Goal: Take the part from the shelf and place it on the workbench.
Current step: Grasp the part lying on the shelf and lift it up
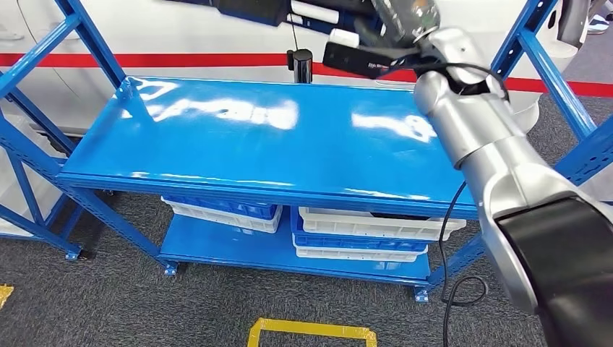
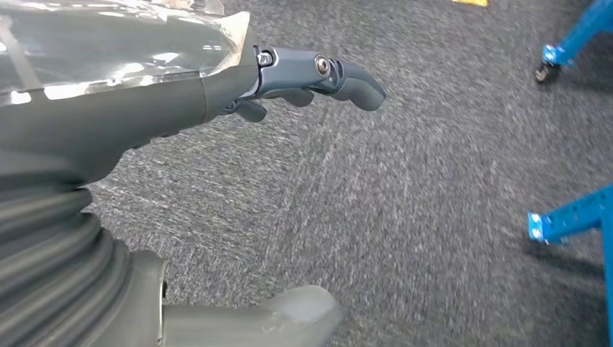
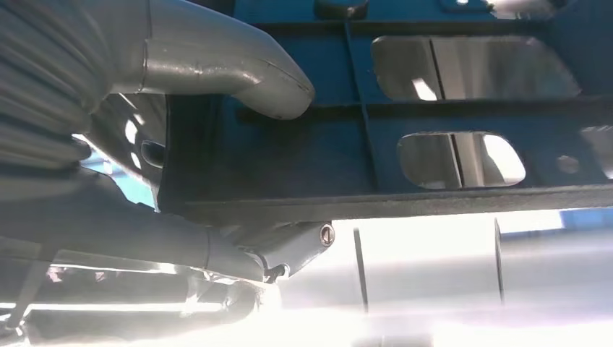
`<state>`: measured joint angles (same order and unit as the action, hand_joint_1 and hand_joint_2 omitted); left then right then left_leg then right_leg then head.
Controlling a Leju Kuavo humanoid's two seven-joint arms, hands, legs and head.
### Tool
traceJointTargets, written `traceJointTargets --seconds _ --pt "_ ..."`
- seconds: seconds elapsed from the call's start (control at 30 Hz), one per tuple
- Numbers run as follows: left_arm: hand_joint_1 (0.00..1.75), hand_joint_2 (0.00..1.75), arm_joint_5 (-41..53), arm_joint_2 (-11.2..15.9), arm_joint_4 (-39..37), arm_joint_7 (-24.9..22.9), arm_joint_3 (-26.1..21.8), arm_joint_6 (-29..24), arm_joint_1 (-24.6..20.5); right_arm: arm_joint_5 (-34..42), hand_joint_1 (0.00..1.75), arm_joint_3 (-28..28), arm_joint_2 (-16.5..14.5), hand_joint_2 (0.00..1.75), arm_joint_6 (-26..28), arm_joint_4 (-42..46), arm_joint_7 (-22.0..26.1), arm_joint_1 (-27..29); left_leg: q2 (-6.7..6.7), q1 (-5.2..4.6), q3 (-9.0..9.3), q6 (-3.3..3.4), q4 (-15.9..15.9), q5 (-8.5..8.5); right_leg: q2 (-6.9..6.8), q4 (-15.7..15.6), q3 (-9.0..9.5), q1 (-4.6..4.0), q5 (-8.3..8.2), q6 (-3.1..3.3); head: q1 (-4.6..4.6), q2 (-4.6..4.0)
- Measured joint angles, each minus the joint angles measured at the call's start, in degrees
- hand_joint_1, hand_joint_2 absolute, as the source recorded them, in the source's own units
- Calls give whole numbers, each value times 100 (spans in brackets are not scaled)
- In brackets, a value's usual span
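Note:
My right hand (image 1: 405,25) is raised to the upper level of the blue shelf, at the top right of the head view. It grips a flat dark blue part (image 1: 361,59) that sticks out to the hand's left. In the right wrist view the thumb (image 3: 238,72) lies on one face of the dark part (image 3: 347,166), which has rounded cutouts, and the fingers (image 3: 289,246) curl under its edge. My left hand (image 2: 144,144) hangs over the grey carpet with its fingers apart and nothing in it.
The wide blue middle board (image 1: 275,137) of the shelf lies bare below my right arm. White and blue crates (image 1: 361,235) are stacked on the bottom board. Blue uprights (image 1: 556,79) flank the shelf. Yellow tape (image 1: 311,331) marks the floor in front.

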<state>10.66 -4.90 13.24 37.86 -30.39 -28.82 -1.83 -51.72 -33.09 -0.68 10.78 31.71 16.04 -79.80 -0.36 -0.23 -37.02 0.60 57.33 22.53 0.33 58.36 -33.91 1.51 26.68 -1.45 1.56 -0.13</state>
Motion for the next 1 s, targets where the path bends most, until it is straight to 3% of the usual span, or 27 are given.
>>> traceJointTargets --seconds 0.17,0.4,0.57,0.7,0.77,0.83,0.9,0.93,1.0 --pt "0 175 -51 -7 7 -78 -67 28 -5 230 175 8 218 175 -155 647 -96 -148 3 0 1 5 -1 6 6 0 0 0 1 0 0 0" --pt "0 175 234 27 -82 -975 -107 370 -45 649 175 -57 352 175 -57 854 -52 93 3 1 1 16 12 11 5 -7 11 15 0 -1 1 0" --pt "0 175 406 54 -96 -1074 -18 422 -44 853 175 -93 449 175 -22 877 61 385 8 5 -23 75 70 51 10 -12 28 43 0 -8 2 0" --pt "0 175 440 61 -106 -1079 34 423 -44 868 175 -111 492 175 -18 884 63 485 26 18 32 166 -6 40 8 -22 30 29 23 -67 -3 0" --pt "0 175 444 56 -108 -1081 41 424 -46 872 175 -113 518 175 -12 892 66 497 47 46 121 229 -129 -6 0 286 -117 1 195 -45 -9 0" --pt "0 175 444 53 -112 -1082 42 425 -53 881 175 -115 544 175 -6 894 69 521 54 47 145 255 -146 -15 -3 998 -475 -1 498 13 -9 0" --pt "0 175 448 51 -116 -1084 43 425 -56 886 175 -121 575 175 -3 894 70 577 50 47 147 258 -132 -17 -3 1488 -737 1 625 -13 -9 0" --pt "0 175 455 48 -120 -1084 44 427 -54 888 175 -125 590 175 -3 894 70 603 47 50 144 252 -121 -14 -5 1423 -714 7 550 -62 -10 0" --pt "0 175 472 42 -125 -1083 49 446 -49 920 175 -128 619 175 -4 894 89 639 42 62 126 215 -69 11 -32 705 -373 38 237 -171 -10 0"
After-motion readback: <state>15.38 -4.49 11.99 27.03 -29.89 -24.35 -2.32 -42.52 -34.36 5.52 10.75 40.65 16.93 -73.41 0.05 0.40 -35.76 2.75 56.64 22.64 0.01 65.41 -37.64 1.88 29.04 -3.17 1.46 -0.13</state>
